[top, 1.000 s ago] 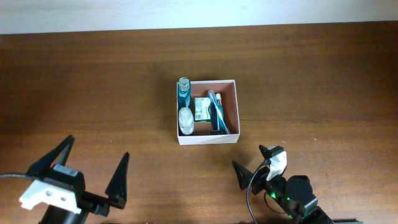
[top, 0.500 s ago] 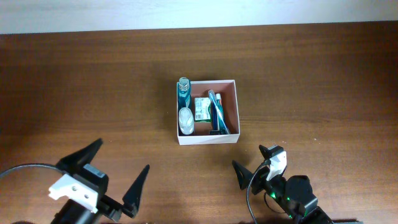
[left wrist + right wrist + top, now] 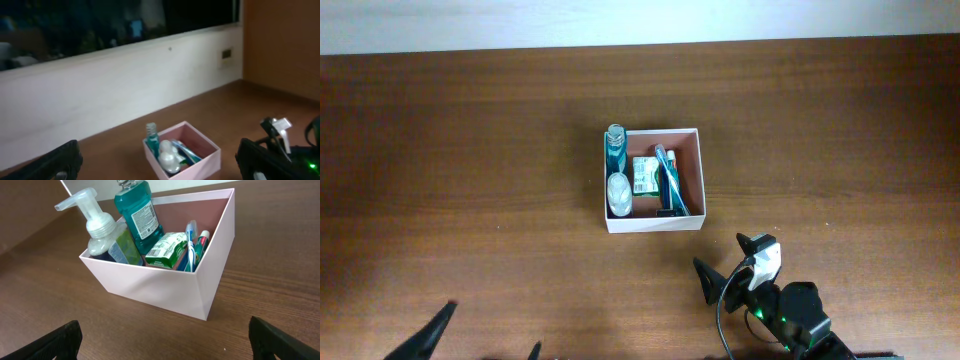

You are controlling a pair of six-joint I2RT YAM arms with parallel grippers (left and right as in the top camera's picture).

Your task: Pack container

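The container, a white-walled square box with a reddish-brown inside, stands at mid-table. In it are a teal mouthwash bottle, a clear pump bottle, a green packet and a toothbrush with a tube. My left gripper is open and empty at the front-left edge, only its fingertips showing. My right gripper is open and empty, just in front of the box's front right corner. The box also shows in the left wrist view and in the right wrist view, between open fingers.
Brown wooden tabletop all around the box. A white wall runs along the table's far edge. The right arm's body with a green light sits at the front edge.
My left gripper has drawn back toward the front edge and mostly left the overhead view. The right gripper and the box have not moved.
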